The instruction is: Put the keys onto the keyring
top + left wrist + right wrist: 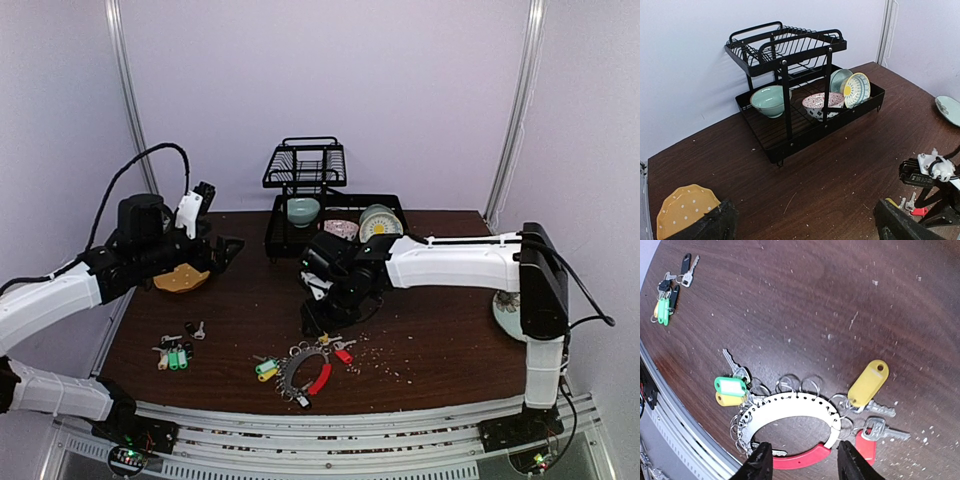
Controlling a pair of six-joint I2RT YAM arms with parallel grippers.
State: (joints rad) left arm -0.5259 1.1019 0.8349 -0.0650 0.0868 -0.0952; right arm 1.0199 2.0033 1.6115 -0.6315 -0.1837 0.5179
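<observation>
The keyring (318,380) lies near the table's front edge, a pale perforated metal band (790,407) closed by a red arc (802,459). It carries several split rings, green and yellow tags (730,390), a yellow-tagged key (867,385) and a red-tagged key (875,432). A loose cluster of keys (176,352) with green and dark tags lies to its left, and shows in the right wrist view (667,297). My right gripper (805,466) is open, just above the red arc, one finger on each side. My left gripper (802,230) is open and empty, high at the far left (225,250).
A black two-tier dish rack (305,165) with bowls stands at the back (790,130). A yellow dotted plate (182,278) lies under the left arm (685,210). A pale plate (505,312) lies at the right edge. Crumbs are scattered on the brown table (440,340).
</observation>
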